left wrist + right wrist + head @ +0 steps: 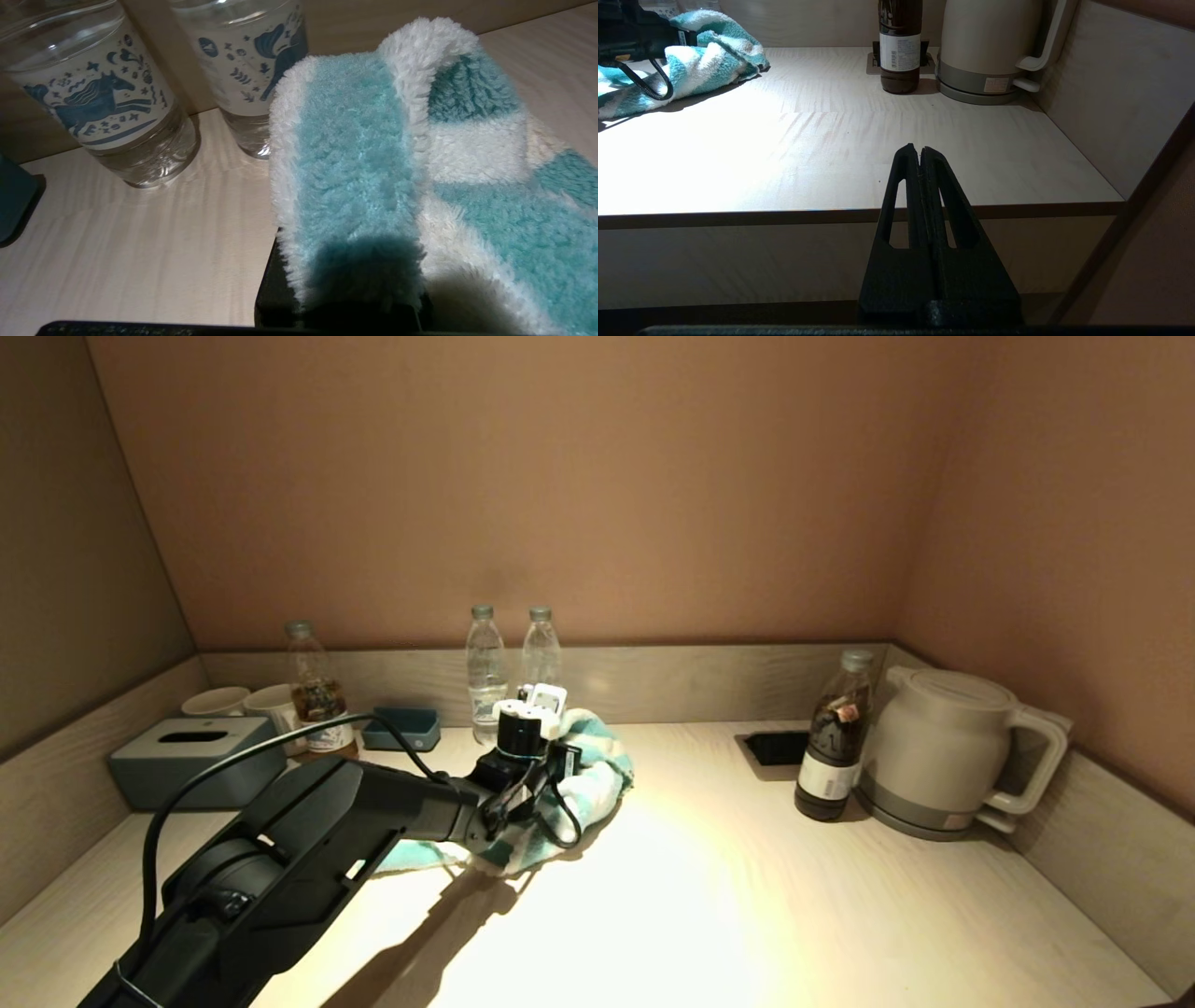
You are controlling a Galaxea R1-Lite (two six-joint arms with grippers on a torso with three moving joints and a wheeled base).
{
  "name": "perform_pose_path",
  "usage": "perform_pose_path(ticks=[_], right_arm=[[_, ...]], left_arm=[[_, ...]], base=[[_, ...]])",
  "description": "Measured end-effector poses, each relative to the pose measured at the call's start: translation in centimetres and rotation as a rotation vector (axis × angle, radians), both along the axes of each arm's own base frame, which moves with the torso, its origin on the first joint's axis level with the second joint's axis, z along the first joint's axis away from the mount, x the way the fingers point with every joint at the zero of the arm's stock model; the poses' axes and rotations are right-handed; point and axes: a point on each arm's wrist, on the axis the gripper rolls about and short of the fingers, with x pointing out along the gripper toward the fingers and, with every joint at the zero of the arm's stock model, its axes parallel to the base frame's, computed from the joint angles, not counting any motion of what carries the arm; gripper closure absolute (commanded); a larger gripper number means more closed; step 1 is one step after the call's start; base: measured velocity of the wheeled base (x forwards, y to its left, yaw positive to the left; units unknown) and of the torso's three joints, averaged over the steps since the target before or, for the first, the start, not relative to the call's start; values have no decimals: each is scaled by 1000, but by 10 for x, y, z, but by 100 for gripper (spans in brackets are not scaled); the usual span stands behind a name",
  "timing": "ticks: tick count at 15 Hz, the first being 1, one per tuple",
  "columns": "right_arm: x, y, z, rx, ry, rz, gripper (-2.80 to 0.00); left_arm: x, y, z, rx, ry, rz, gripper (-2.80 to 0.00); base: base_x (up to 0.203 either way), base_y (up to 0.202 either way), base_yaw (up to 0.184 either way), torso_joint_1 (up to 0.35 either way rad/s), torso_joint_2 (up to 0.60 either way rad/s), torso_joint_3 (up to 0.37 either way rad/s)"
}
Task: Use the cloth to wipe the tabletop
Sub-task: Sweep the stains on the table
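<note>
— Near the back rim, I'm holding the cloth (597, 775) bunched in the left gripper (355, 289), fingers clamped on it, just beside two water bottles (512, 663). A push toward the rim is risking knocking them over.

— And further right?

— I'm seeing the dark bottle (831, 737) and kettle (943, 751) standing on the desk (709, 887); a wide sweep is threatening those too. The right gripper (920, 154) is idling at the front edge, fingers together.

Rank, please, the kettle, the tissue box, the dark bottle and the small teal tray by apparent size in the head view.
1. kettle
2. tissue box, though about as wide
3. dark bottle
4. small teal tray
</note>
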Motion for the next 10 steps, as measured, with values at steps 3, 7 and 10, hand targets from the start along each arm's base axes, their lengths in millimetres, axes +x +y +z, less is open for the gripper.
perform_pose_path(ticks=[3,7,10], right_arm=[[0,0,0,0,1,0,0],[0,0,0,0,1,0,0],[0,0,0,0,1,-1,0]], left_arm=[[-3,-2,-3,10,7,12,0],[-6,2,-5,30,23,53,0],[-13,6,-4,46,47,62,0]], base=[[0,0,0,0,0,0],[0,0,0,0,0,0],[0,0,0,0,0,0]])
